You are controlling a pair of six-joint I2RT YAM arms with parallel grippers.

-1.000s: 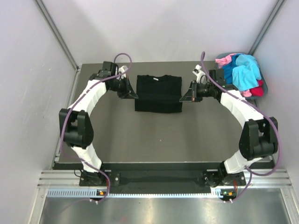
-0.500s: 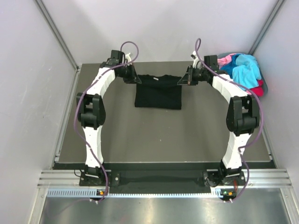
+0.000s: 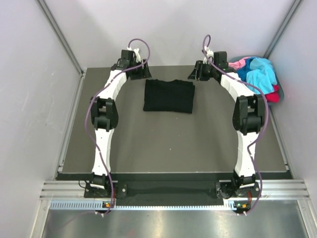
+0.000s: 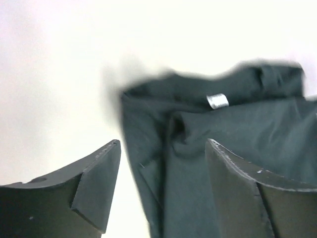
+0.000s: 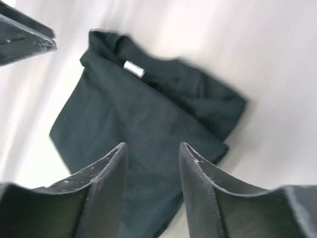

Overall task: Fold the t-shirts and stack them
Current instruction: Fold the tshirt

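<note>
A black t-shirt (image 3: pixel 168 95) lies folded in a flat rectangle at the back middle of the table. My left gripper (image 3: pixel 142 74) hovers over its far left corner, and my right gripper (image 3: pixel 194 75) over its far right corner. In the left wrist view the left gripper (image 4: pixel 163 145) is open, with the shirt (image 4: pixel 228 134) and its white neck label (image 4: pixel 217 100) lying below the jaws. The right gripper (image 5: pixel 153 146) is open too, above the shirt (image 5: pixel 143 114), and holds nothing. More t-shirts, turquoise (image 3: pixel 260 72), pink (image 3: pixel 241 63) and red (image 3: pixel 273 94), are heaped at the back right.
The heap of coloured shirts sits in a grey-blue basket (image 3: pixel 236 60) at the table's back right corner, just beyond the right arm. Grey walls close in the table at the left, back and right. A finger of the left gripper (image 5: pixel 25 34) shows in the right wrist view's top left.
Both arms stretched toward the back of the table, carrying the shirt's edge with them. Both grippers then opened and let go, and the shirt settled flat.
</note>
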